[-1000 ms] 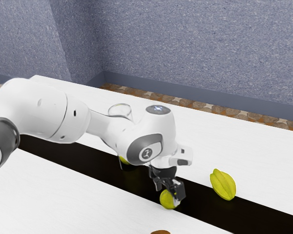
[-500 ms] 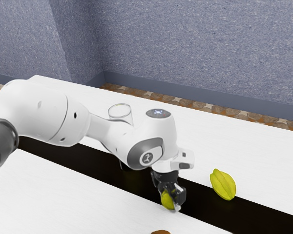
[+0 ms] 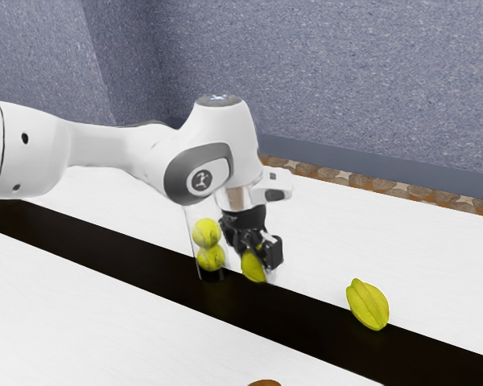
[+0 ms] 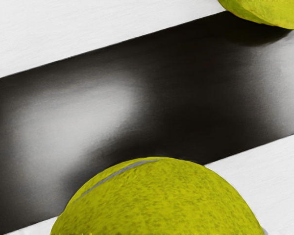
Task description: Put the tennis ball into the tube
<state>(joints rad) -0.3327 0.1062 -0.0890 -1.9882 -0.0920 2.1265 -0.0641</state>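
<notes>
Gripper [image 3: 262, 257] clasping a tennis ball [image 3: 253, 267]
Clear tube [image 3: 196, 254] nearby contains two balls [image 3: 207, 233]; star fruit [image 3: 369, 305] lies well apart.

White arm [image 3: 101, 145] nearly level, black tool [image 3: 256, 264] downward below the wrist [image 3: 240, 197].

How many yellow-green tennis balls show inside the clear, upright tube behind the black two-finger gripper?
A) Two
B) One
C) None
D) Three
A: in the exterior view one yellow-green ball sits on top of another within the clear tube, while a third ball is outside it, held in the black gripper.
</notes>
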